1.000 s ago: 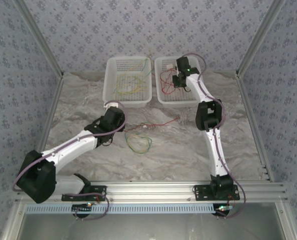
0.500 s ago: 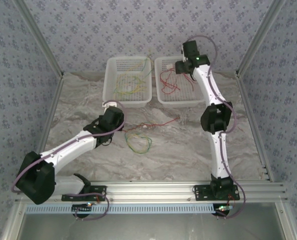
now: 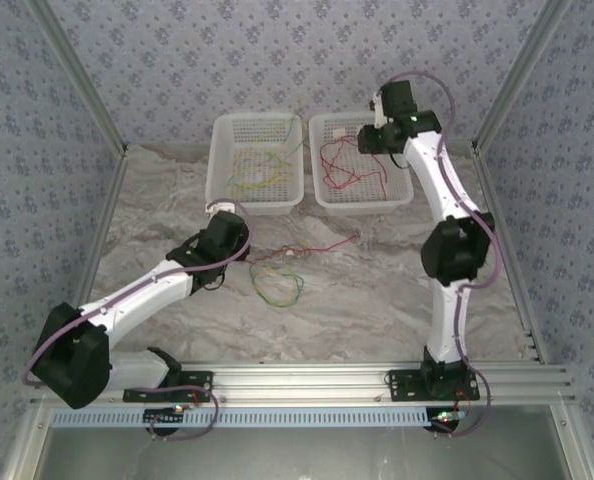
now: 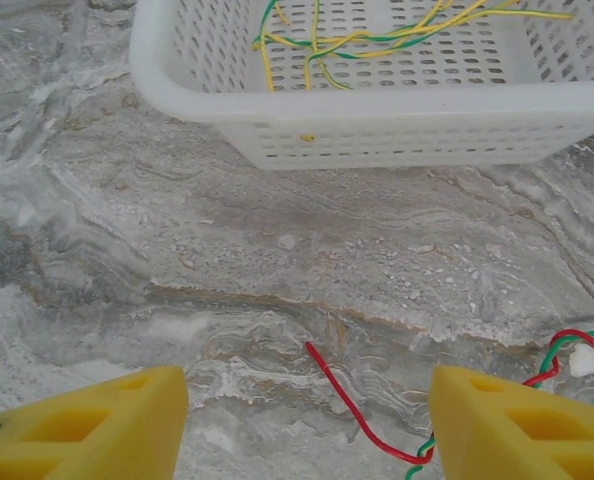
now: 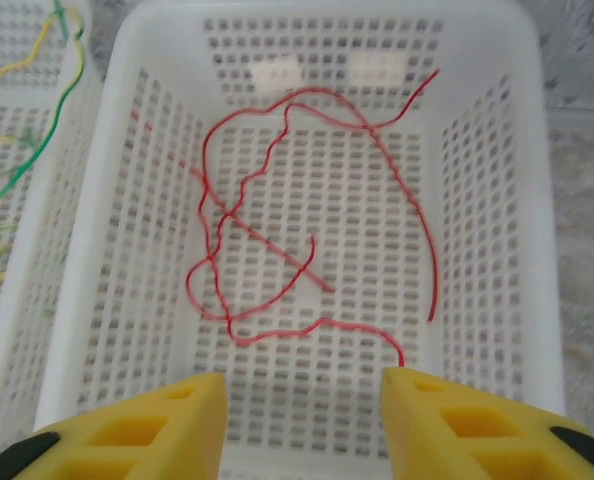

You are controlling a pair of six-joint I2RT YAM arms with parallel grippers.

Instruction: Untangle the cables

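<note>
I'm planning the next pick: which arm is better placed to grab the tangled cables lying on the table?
Left. The left gripper, open, hovers low over the table, the red-green cables just ahead of it. The right gripper is over the right basket, farther away.

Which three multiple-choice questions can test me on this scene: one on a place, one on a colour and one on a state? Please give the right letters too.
1. Where do the red cables in the right wrist view lie?
A. in the right basket
B. on the metal rail
C. over the left arm

2. Which colours have the cables in the left basket?
A. blue and white
B. yellow and green
C. black

3. How is the left gripper?
A. shut on a cable
B. open, holding nothing
C. shut on a basket rim

Answers: 1 A, they lie on its perforated floor; 2 B, yellow and green strands cross inside it; 3 B, its fingers stand wide apart above the table.
</note>
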